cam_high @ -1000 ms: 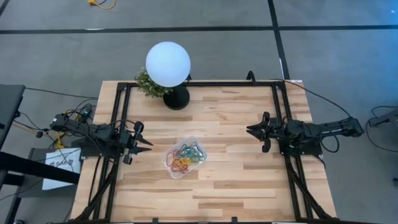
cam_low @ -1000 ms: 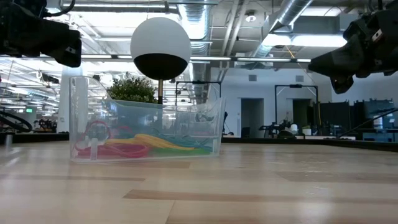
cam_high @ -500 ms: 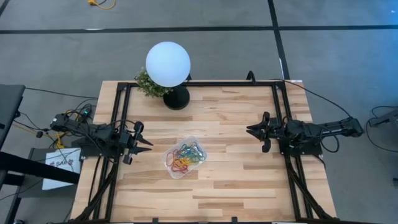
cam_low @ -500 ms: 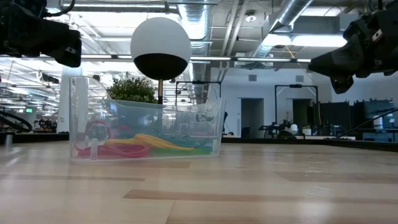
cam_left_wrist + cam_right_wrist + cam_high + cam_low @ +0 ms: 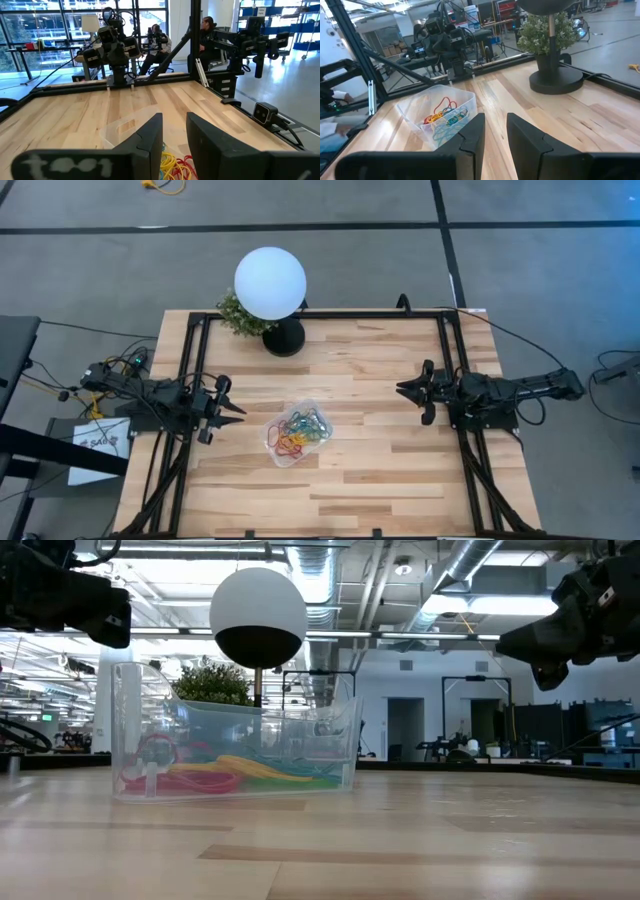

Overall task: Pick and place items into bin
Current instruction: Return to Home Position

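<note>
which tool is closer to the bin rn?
The left tool: its tip sits just beside the bin, while the right tool is much farther off.

The rubber bands (image 5: 240,772) are a tangle of red, yellow, green and blue inside a clear, see-through bin (image 5: 335,745). The table (image 5: 370,470) is pale wood laid in strips, some honey-brown and some lighter, edged by a black frame (image 5: 330,314). The lamp's globe (image 5: 270,283) is white from above and dark on its underside in the low view; its base (image 5: 284,340) is black. The plant (image 5: 236,316) is green. The left arm (image 5: 150,392) and right arm (image 5: 510,390) are black. The floor (image 5: 100,270) is grey, crossed by dark lines
</note>
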